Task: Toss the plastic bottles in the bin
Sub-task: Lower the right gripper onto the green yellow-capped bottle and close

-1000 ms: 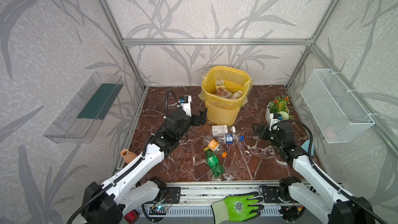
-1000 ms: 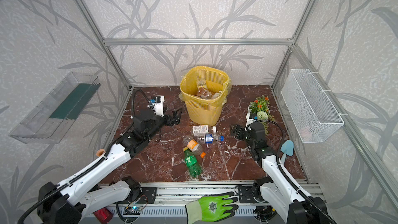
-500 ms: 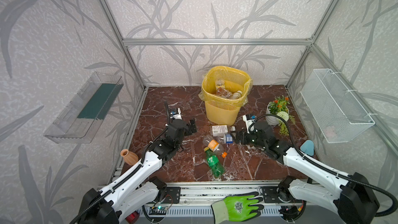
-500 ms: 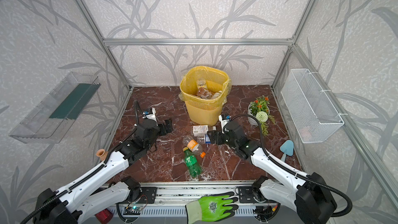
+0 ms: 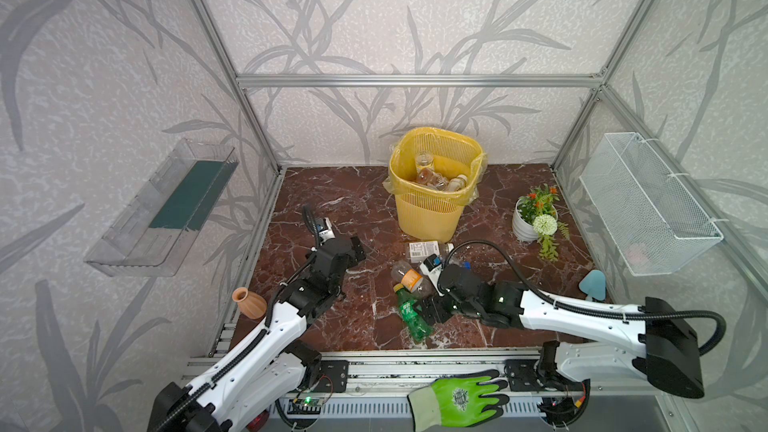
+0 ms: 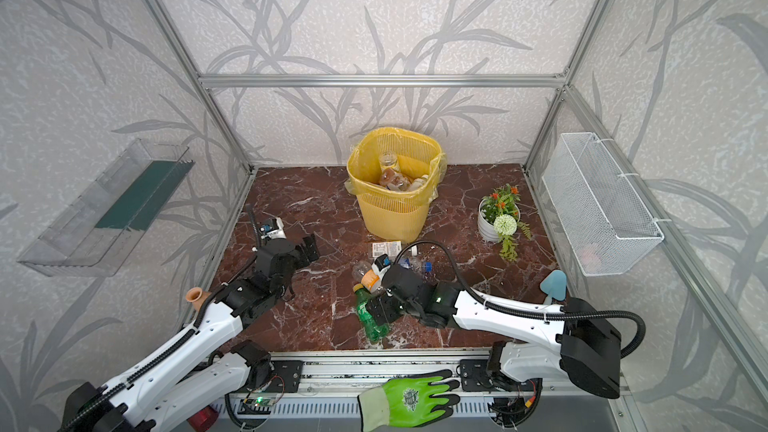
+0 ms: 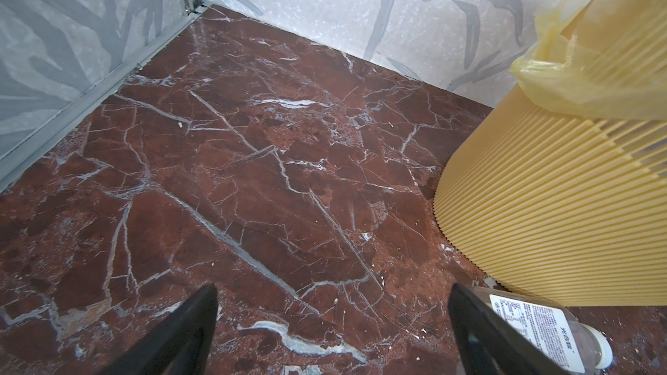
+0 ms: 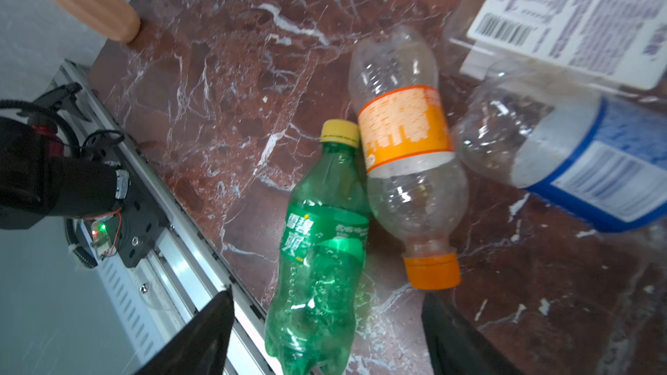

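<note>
Within the last second the right claw [image 8: 325, 333] has swung from well right of the tall yellow slatted bin [image 5: 428, 209] to the bottle pile [image 5: 415, 280] on the marble tabletop [image 5: 353, 201] just in front of it. Its jaws have narrowed but stand open, still above and just right of the green plastic bottle with the yellow cap [image 8: 317, 254], not yet gripping; a grasp looks next. The left claw [image 7: 334, 297] has backed off from the bin, wide and empty. Only the right wrist view shows the gaps beside the green bottle and the clear orange-labelled bottle [image 8: 408, 146] touching its cap; both top views alone show several clear bottles [image 5: 434, 179] already inside the bin.
</note>
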